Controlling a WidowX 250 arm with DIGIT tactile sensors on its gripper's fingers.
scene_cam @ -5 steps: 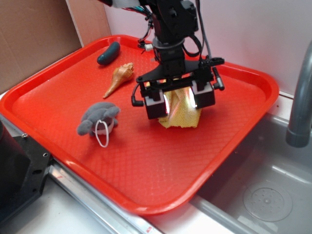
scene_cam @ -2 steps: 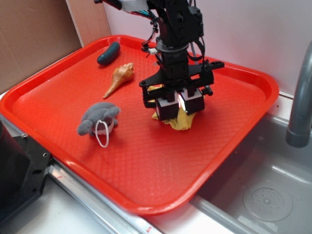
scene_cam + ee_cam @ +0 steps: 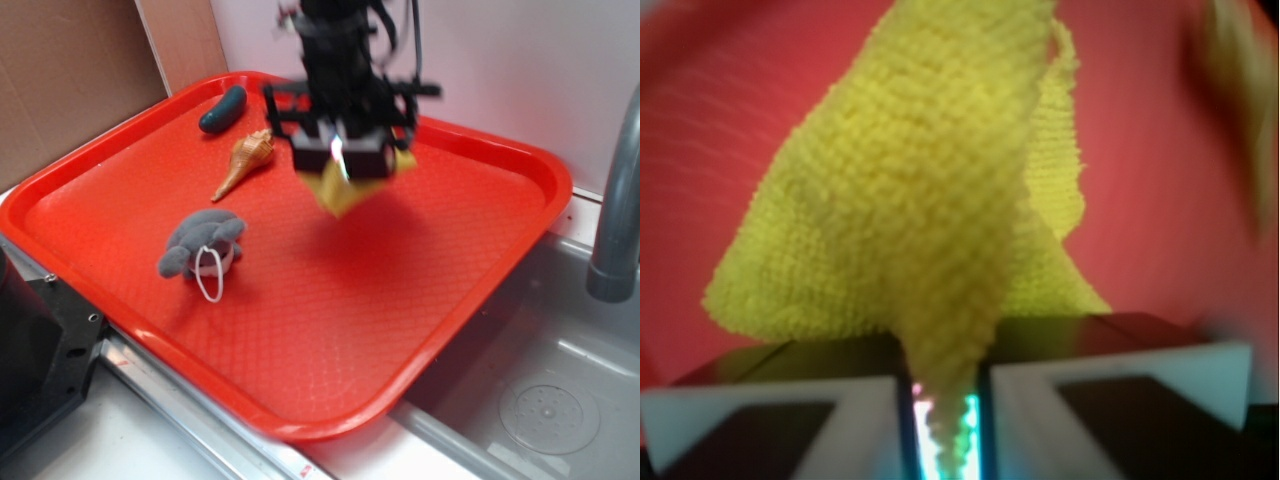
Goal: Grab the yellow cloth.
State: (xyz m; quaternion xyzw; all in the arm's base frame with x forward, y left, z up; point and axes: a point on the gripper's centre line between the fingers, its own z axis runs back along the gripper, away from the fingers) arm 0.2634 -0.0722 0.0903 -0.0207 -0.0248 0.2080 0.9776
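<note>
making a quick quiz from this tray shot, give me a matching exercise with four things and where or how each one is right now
Things:
1. yellow cloth
2. grey plush toy
3. seashell
4. dark green object

States:
a. lying at the tray's far corner, near the rim
b. pinched in the claw, hanging above the red tray
c. lying on the tray between the dark green object and the plush toy
d. resting on the tray, white loop toward the camera

Pairs: 1-b, 2-d, 3-c, 4-a

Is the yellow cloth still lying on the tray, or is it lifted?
Lifted: the yellow cloth hangs pinched in the shut claw above the tray.
</note>
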